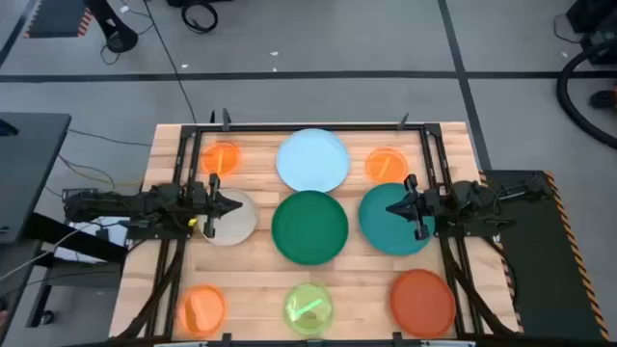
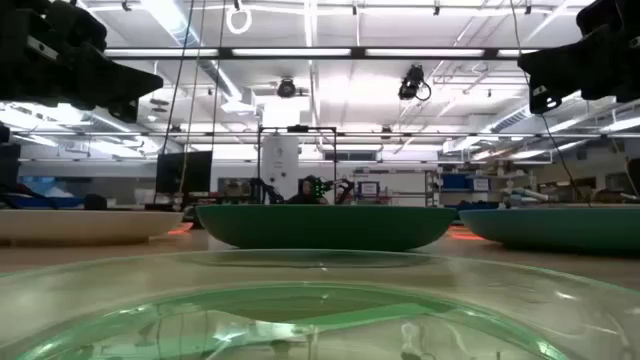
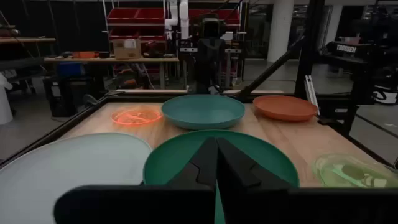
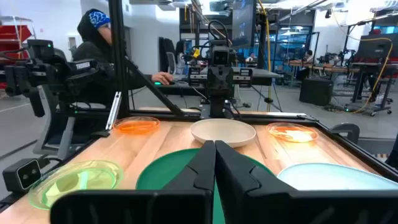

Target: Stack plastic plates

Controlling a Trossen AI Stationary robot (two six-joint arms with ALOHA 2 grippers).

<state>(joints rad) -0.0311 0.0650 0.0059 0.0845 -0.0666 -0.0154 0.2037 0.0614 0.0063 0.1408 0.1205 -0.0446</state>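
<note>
Nine plastic plates lay singly across the surface [image 1: 251, 265], none stacked: dark green plate [image 1: 309, 226] central, beige plate [image 1: 229, 218] and teal plate [image 1: 393, 220] flanking it. The left gripper [image 1: 224, 205] hovered over the beige plate, fingers closed on nothing; the right gripper [image 1: 395, 207] likewise above the teal plate, presumably poised to begin.
</note>
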